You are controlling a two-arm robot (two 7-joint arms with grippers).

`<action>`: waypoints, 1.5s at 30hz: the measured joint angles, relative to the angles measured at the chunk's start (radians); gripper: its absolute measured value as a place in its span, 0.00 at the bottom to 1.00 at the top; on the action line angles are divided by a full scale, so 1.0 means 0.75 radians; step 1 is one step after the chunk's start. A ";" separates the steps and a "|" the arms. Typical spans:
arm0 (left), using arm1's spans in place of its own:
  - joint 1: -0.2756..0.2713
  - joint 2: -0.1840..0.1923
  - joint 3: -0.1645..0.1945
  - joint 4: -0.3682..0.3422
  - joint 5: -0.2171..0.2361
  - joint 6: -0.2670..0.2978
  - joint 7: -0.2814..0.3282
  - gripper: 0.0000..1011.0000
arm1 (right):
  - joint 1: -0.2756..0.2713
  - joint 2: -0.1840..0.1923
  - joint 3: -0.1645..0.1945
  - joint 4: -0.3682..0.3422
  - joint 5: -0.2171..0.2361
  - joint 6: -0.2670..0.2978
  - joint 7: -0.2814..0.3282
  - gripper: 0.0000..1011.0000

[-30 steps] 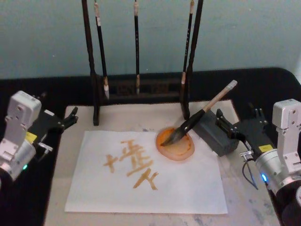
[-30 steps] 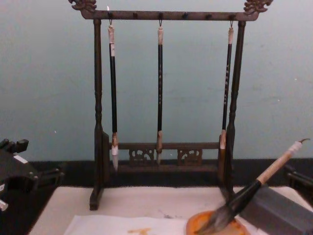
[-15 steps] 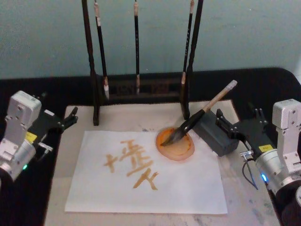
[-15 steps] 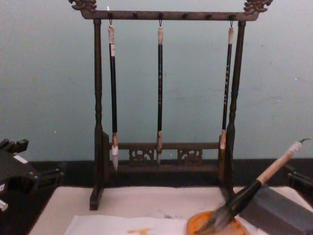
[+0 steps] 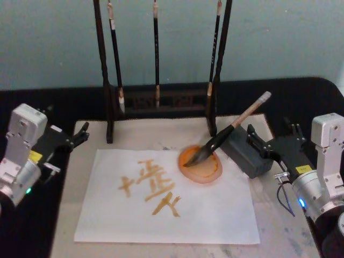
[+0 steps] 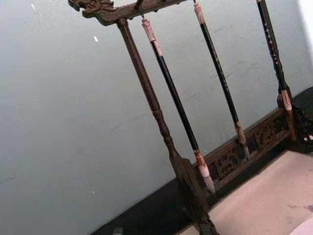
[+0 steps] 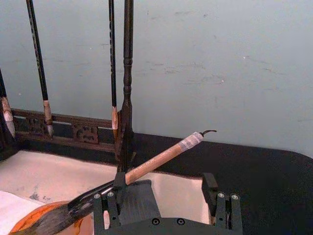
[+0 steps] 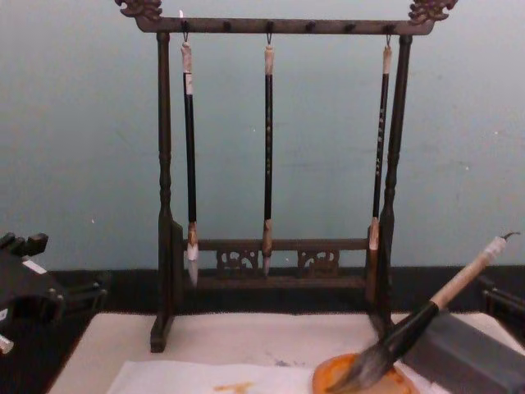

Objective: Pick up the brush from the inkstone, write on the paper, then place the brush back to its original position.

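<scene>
Where the tuft meets the inkstone [image 8: 361,382], the view's edge cuts it off.

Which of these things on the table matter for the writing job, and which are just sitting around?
Job: brush, its tuft resting in the inkstone; paper bearing orange strokes.

Bystanders: rack with three hanging thin brushes; grey block propping the brush handle; mat.
</scene>
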 joint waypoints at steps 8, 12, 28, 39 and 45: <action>0.000 0.000 0.000 0.000 0.000 0.000 0.000 1.00 | 0.000 0.000 0.000 0.000 0.000 0.000 0.000 0.99; 0.000 0.000 0.000 0.000 0.000 0.000 0.000 1.00 | 0.000 0.000 0.000 0.000 0.000 0.000 0.000 0.99; 0.000 0.000 0.000 0.000 0.000 0.000 0.000 1.00 | 0.000 0.000 0.000 0.000 0.000 0.000 0.000 0.99; 0.000 0.000 0.000 0.000 0.000 0.000 0.000 1.00 | 0.000 0.000 0.000 0.000 0.000 0.000 0.000 0.99; 0.000 0.000 0.000 0.000 0.000 0.000 0.000 1.00 | 0.000 0.000 0.000 0.000 0.000 0.000 0.000 0.99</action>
